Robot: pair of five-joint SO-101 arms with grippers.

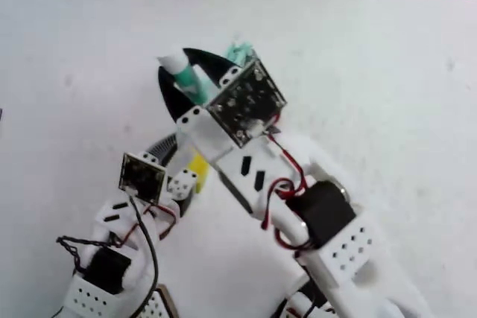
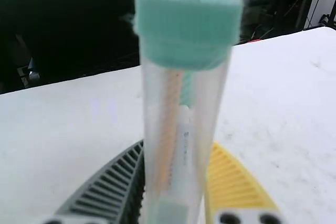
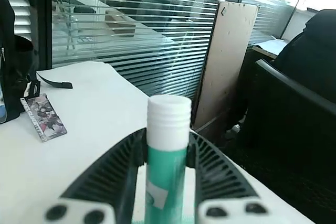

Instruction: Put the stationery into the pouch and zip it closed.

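Stationery is showing through the clear wall of the pouch (image 2: pixel 181 129): a thin orange stick and a white barrel are lying lengthwise inside it, though I cannot tell exactly what each one is. The pouch is standing out lengthwise from the left gripper (image 2: pixel 178 148), with its teal fabric end (image 2: pixel 186 24) pointing away from the camera and a small metal zip pull sitting at the tip. Whether the zip is drawn fully across I cannot tell. The grey and yellow fingers (image 2: pixel 236 182) are pressing in on the pouch from either side and gripping it.

A glue stick (image 3: pixel 167 156), green with a white ribbed cap, is staying outside the pouch. The right gripper (image 3: pixel 168 140) is clamping it between its black fingers (image 3: pixel 105 177), cap pointing outward.

From the high view, the right gripper (image 1: pixel 190 76) is holding the glue stick (image 1: pixel 182 68) over the white tabletop (image 1: pixel 373 57), and the right arm's wrist is crossing above the pouch, whose teal end (image 1: pixel 238 53) is peeking out beyond it. The left gripper (image 1: pixel 179 156) is sitting just beside and below.
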